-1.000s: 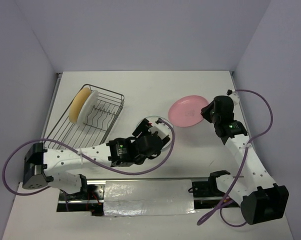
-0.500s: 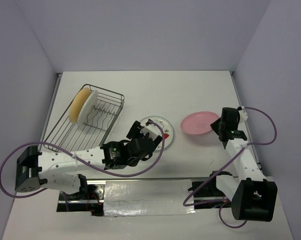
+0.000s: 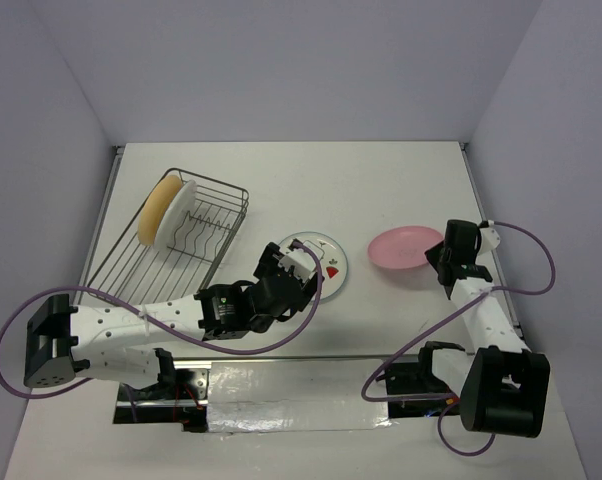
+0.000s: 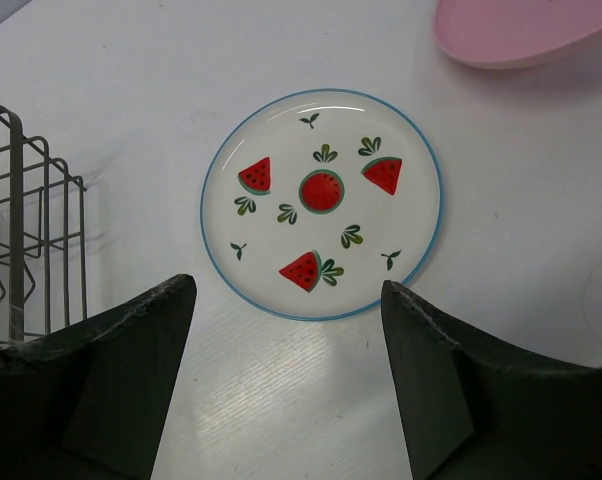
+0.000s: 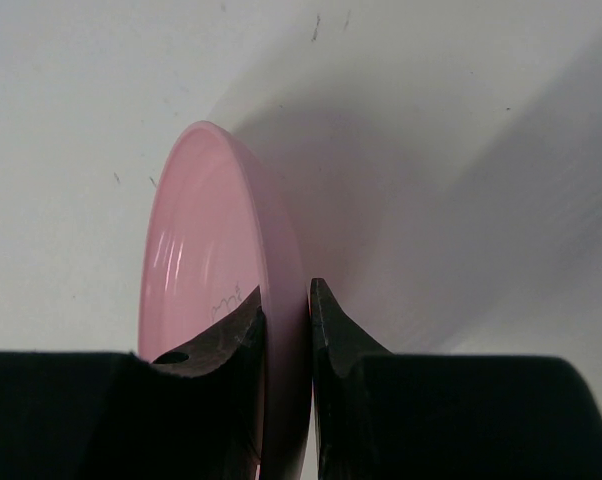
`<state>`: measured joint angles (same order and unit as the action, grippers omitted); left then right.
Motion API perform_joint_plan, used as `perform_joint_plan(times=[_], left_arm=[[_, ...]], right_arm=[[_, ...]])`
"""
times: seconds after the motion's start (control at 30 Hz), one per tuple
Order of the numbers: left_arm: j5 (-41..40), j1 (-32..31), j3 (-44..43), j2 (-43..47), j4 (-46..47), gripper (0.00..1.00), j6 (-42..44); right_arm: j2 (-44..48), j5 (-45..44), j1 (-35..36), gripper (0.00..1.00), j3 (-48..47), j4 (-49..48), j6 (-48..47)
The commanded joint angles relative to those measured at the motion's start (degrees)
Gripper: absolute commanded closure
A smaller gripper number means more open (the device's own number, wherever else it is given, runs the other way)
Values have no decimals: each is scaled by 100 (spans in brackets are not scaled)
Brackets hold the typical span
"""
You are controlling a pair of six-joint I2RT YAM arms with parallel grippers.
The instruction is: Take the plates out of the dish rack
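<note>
The dark wire dish rack (image 3: 186, 238) stands at the left, with a tan-yellow plate (image 3: 157, 207) and a white plate (image 3: 180, 208) upright at its far end. A white plate with red watermelon marks (image 4: 321, 203) lies flat on the table, also in the top view (image 3: 324, 257). My left gripper (image 4: 286, 385) is open and empty just near of it. My right gripper (image 5: 286, 310) is shut on the rim of the pink plate (image 5: 211, 290), held low over the table at the right (image 3: 406, 247).
The rack's corner (image 4: 26, 225) shows at the left of the left wrist view. The white table (image 3: 311, 180) is walled on three sides. A metal rail with tape (image 3: 301, 395) runs along the near edge between the arm bases.
My right gripper has carried the pink plate rightward and lower. My left gripper has stayed open by the watermelon plate, still flat on the table, and has moved only a little.
</note>
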<state>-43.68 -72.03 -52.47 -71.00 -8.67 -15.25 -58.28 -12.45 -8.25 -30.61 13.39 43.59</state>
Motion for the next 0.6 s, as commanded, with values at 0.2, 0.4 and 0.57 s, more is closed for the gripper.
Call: perform_joint_plan(times=[0.2, 0.4, 0.57], left_arm=[[-18, 22, -18, 34, 234, 13, -14], [-88, 22, 8, 113, 234, 13, 4], [-141, 22, 9, 78, 251, 12, 21]], right_arm=[[-289, -30, -98, 83, -121, -337, 27], [-315, 67, -159, 64, -234, -135, -140], [-421, 181, -159, 43, -349, 85, -158]])
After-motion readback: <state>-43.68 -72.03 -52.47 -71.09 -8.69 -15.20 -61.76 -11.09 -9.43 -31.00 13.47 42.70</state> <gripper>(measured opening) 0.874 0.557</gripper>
